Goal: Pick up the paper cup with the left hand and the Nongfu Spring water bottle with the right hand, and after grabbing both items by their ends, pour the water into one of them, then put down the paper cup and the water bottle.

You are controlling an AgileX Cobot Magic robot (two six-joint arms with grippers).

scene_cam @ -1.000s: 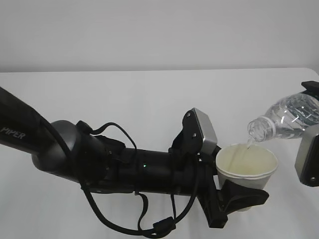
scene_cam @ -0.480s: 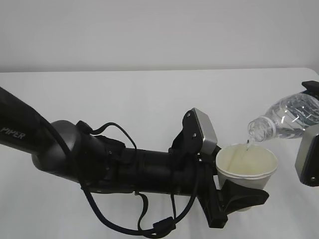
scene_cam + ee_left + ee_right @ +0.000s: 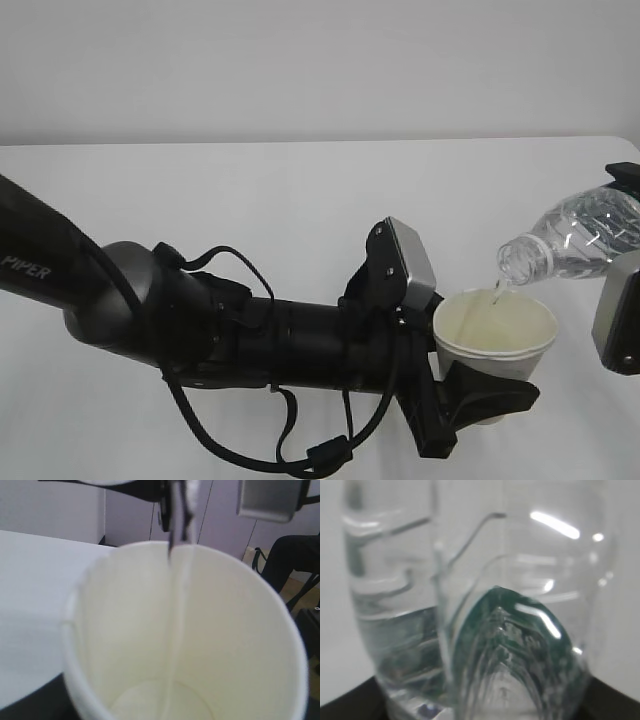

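Bench (image 3: 250, 190) is plain white, and the left hand (image 3: 470, 385) on the bulky PIPER arm has its end effector clamped around the paper cup (image 3: 495, 335), holding it upright above the surface. Right hand (image 3: 620, 300) grips the Nongfu Spring water bottle (image 3: 575, 240) at its base, tipped mouth-down just over the cup's rim. Thin stream of water (image 3: 175, 645) runs down inside the cup.
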